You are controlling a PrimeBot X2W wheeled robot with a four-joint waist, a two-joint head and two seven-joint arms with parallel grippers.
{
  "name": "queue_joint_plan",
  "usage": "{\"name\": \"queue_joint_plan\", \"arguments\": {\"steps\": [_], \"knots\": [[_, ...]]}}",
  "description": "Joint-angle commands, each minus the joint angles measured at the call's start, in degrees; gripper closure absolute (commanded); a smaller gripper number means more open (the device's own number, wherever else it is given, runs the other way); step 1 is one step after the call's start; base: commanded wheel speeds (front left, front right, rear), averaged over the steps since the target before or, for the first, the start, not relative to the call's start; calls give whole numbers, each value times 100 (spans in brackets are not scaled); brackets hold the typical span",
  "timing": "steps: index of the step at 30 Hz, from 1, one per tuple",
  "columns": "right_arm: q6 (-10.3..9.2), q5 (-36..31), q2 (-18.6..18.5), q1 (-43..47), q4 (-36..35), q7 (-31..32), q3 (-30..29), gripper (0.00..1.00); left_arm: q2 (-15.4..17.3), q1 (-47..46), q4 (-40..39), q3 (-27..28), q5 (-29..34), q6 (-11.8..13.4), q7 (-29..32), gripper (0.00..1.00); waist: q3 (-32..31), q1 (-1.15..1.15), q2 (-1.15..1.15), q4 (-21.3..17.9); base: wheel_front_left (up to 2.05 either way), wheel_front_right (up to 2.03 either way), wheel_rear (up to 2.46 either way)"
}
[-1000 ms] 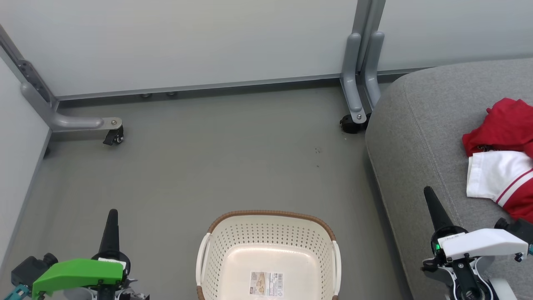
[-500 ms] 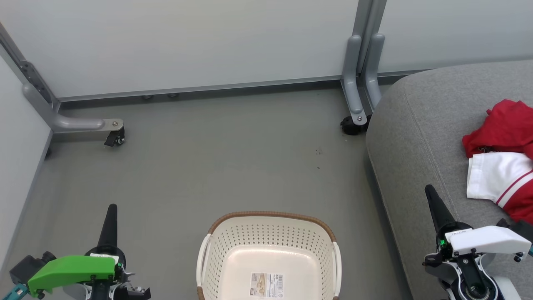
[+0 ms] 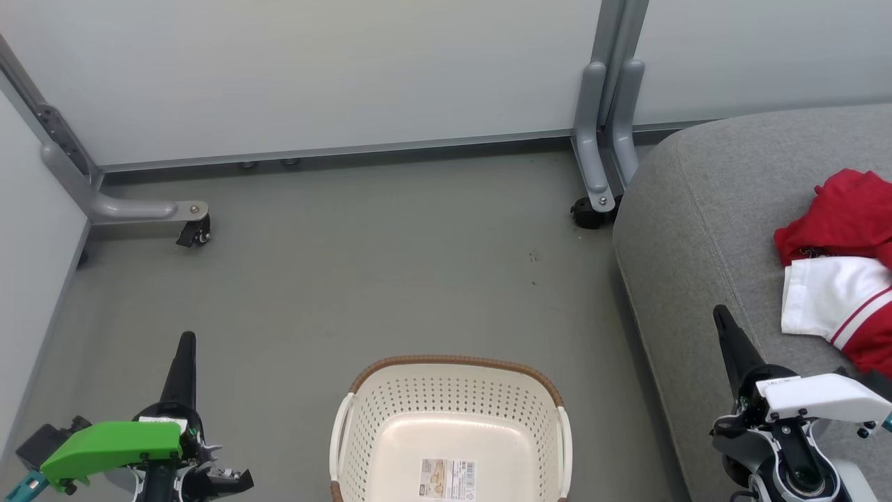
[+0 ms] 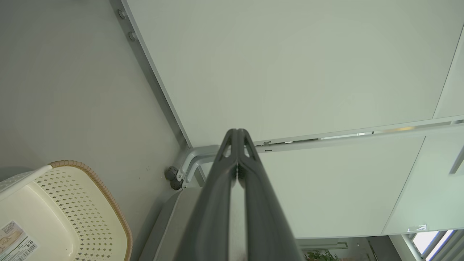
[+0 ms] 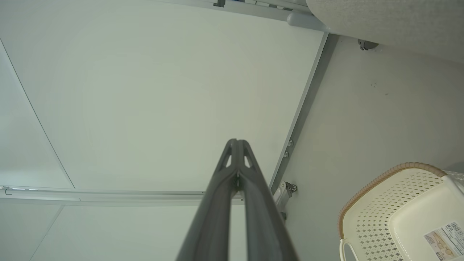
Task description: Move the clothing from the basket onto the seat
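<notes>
Two grippers, both pinched closed on nothing; one basket on the floor, the clothing up on the seat

The left gripper (image 3: 186, 341) hangs above the grey floor (image 3: 390, 251) with its two dark fingers pressed together, and its wrist view shows the tips (image 4: 237, 132) meeting with nothing between them. The right gripper (image 3: 721, 317) is closed the same way over the seat's near edge, also holding nothing. Between the two stands the single cream basket (image 3: 449, 364), one printed label (image 3: 447, 477) on its bottom. To the robot's right, the one grey seat (image 3: 697, 209) carries the clothing (image 3: 847, 216), a single red and white heap near the right gripper and well apart from the basket; how many garments are in it I cannot tell. Three castor feet (image 3: 193, 233) stand at the foot of the pale wall panels
</notes>
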Motion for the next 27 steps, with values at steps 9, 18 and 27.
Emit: {"name": "queue_joint_plan", "arguments": {"steps": [9,18,27], "knots": [[3,459,-8,-153,101,96,-70,100,-13,-174,15,73,-457,-47,120,100,-21,0,0,8,0,0,0],[2,809,0,-224,185,159,-116,100,-30,-216,31,106,-801,-58,216,100,-42,0,0,16,0,0,0],[3,883,18,-228,209,196,-147,100,-34,-210,35,113,-887,-62,239,100,-50,0,0,19,0,0,0]]}}
